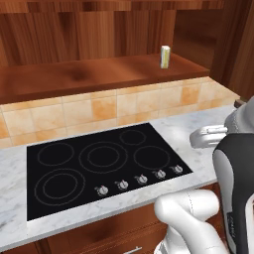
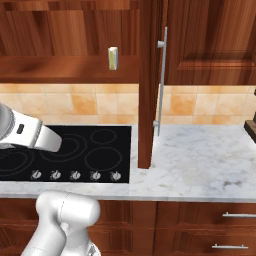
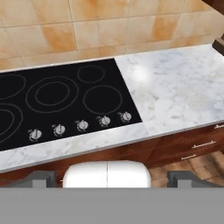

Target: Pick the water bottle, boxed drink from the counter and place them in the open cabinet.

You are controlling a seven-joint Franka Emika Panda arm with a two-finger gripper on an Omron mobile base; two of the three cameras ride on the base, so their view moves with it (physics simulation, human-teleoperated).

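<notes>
The boxed drink [image 1: 165,56] [image 2: 113,58], a small cream carton, stands upright on the wooden shelf of the open cabinet [image 1: 74,74] [image 2: 55,68], near the shelf's right end. My gripper [image 3: 113,179] hangs open and empty short of the front edge of the marble top, well below and in front of the carton. Its two dark fingertips [image 3: 41,178] stand wide apart at the bottom of the hand view. The water bottle is out of view.
A black cooktop [image 1: 99,163] [image 3: 61,100] with a row of knobs lies under the cabinet, set in a marble top [image 2: 200,160]. The open cabinet door [image 2: 145,85] stands edge-on with a long handle. A dark object [image 2: 251,125] sits at the far right edge.
</notes>
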